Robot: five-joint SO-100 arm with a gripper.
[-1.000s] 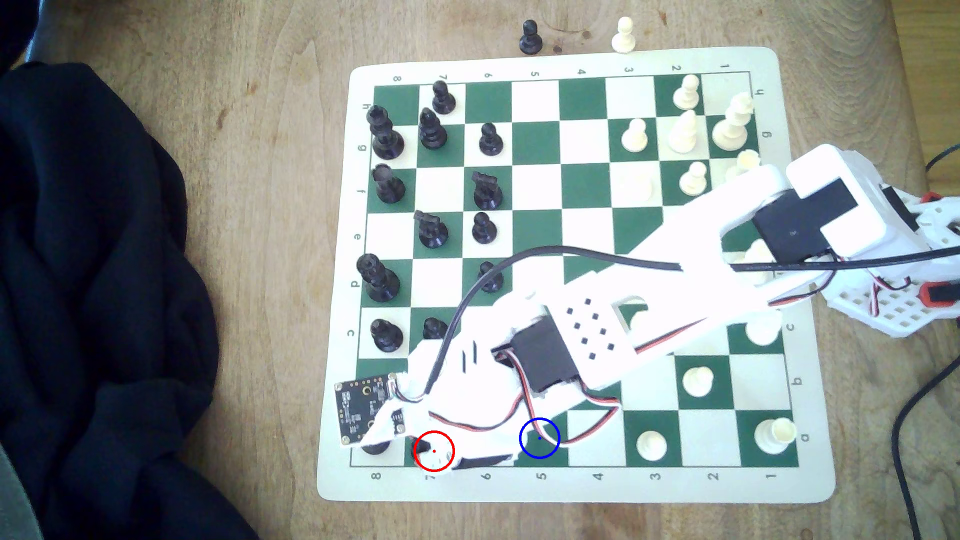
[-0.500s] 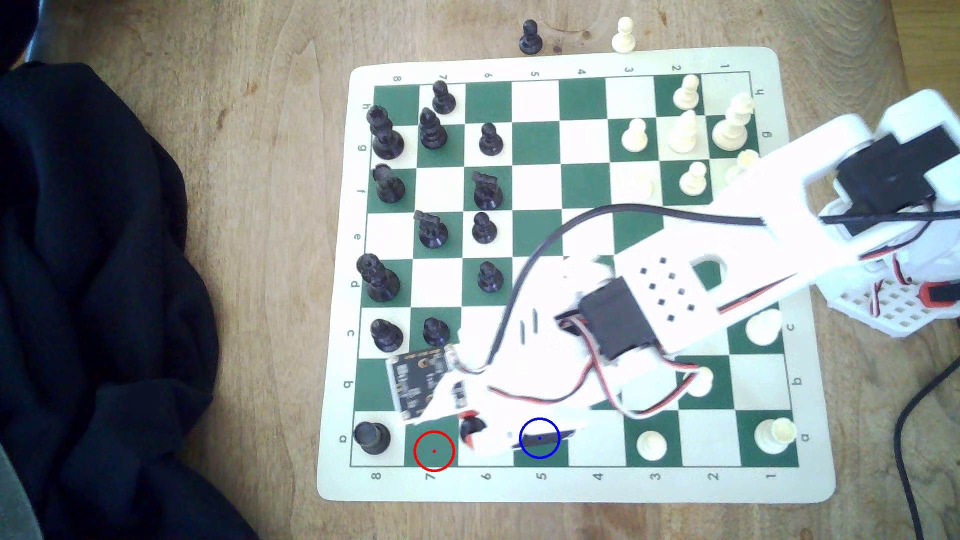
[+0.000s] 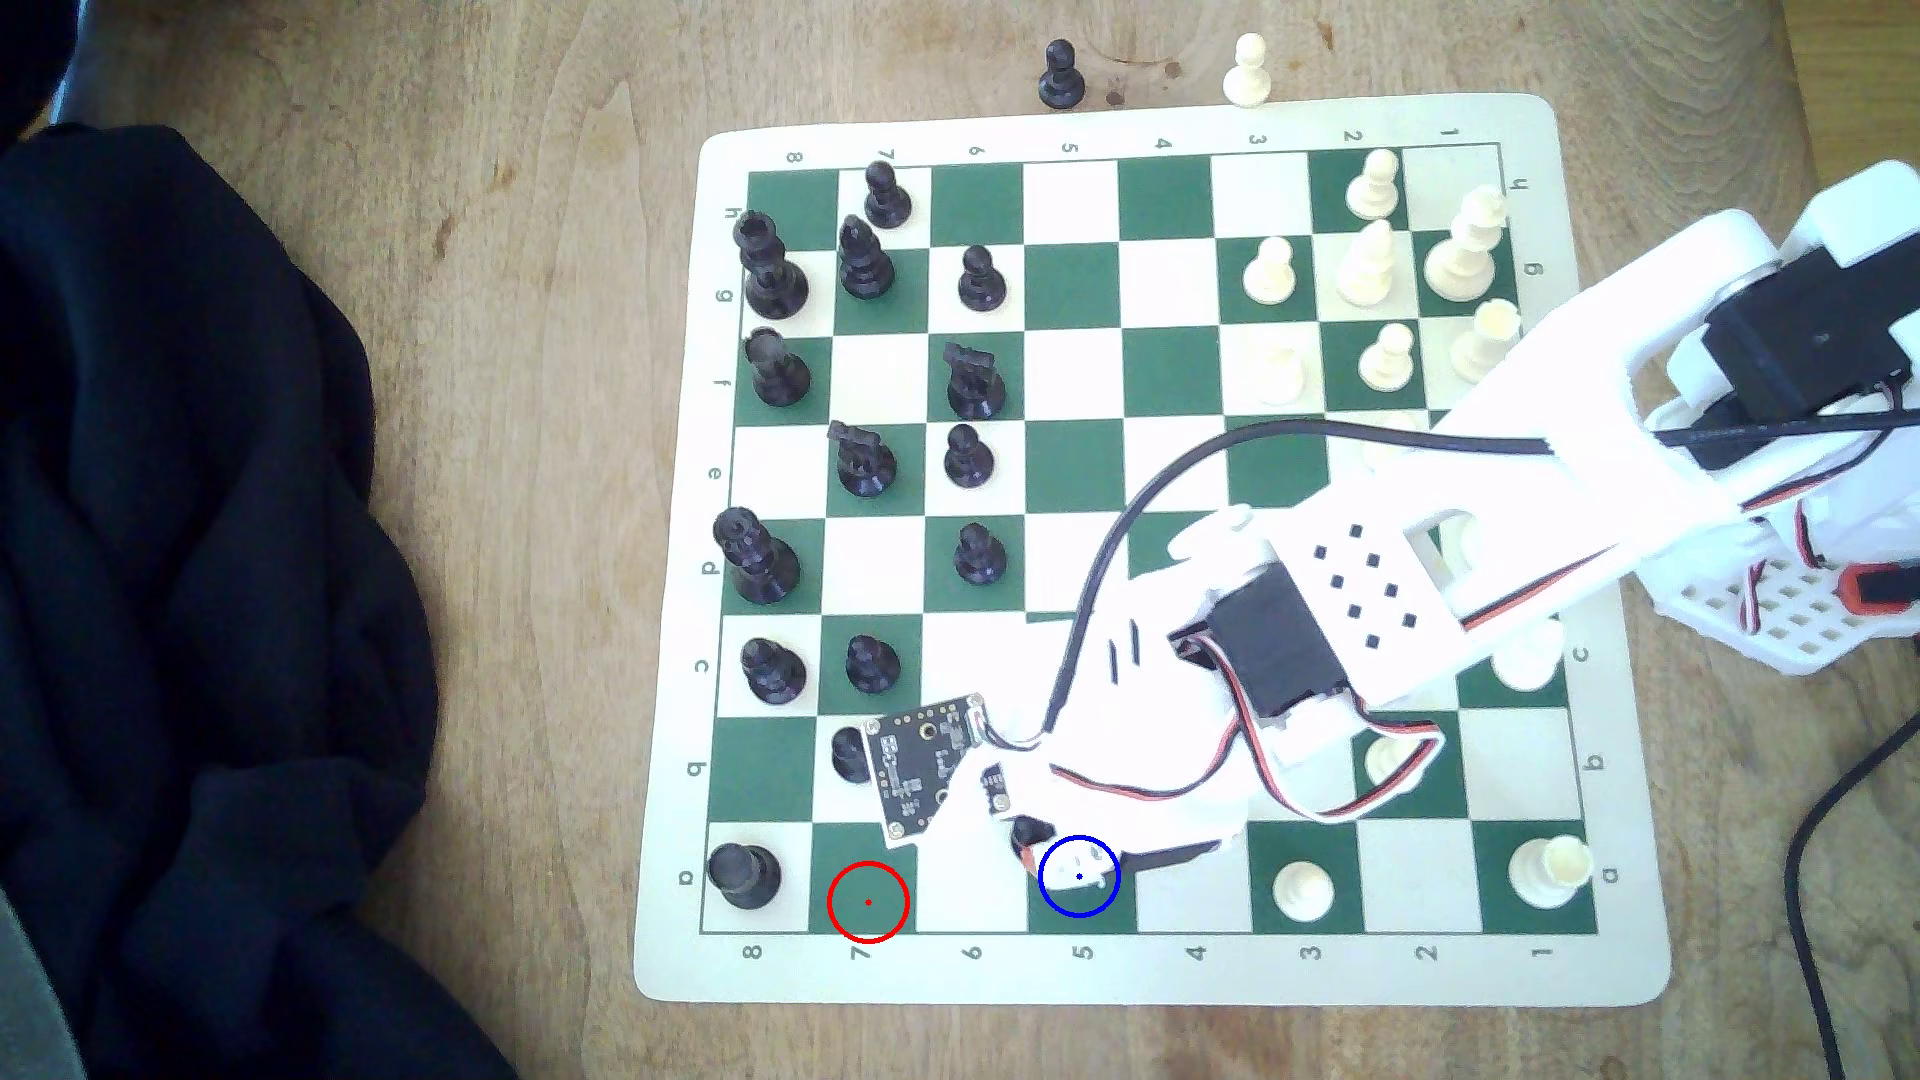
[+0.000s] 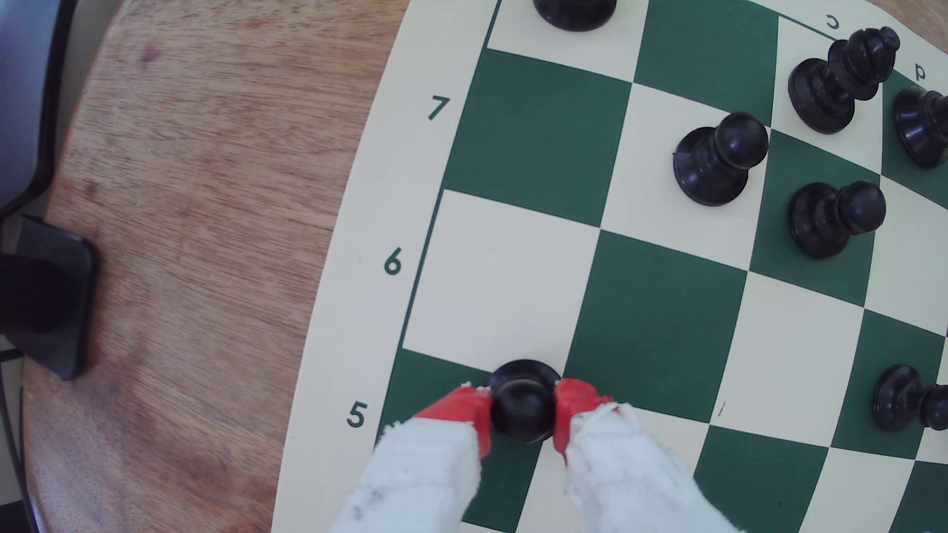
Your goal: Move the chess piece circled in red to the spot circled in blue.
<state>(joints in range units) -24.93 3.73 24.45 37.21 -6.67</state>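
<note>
Black pawn carried to the blue-ringed square, not yet released.

The pawn (image 4: 523,405) is pinched by its head between the red pads (image 4: 469,410) of the tool (image 4: 523,417), over the green row-5 square at the board's edge, where the blue ring (image 3: 1078,875) is drawn. The red-ringed square (image 3: 868,901), covered by the tool a second ago, is now bare, so the pawn has been lifted and carried across. Release seems to be what remains. The rook (image 3: 744,874) is left well apart in the corner.
</note>
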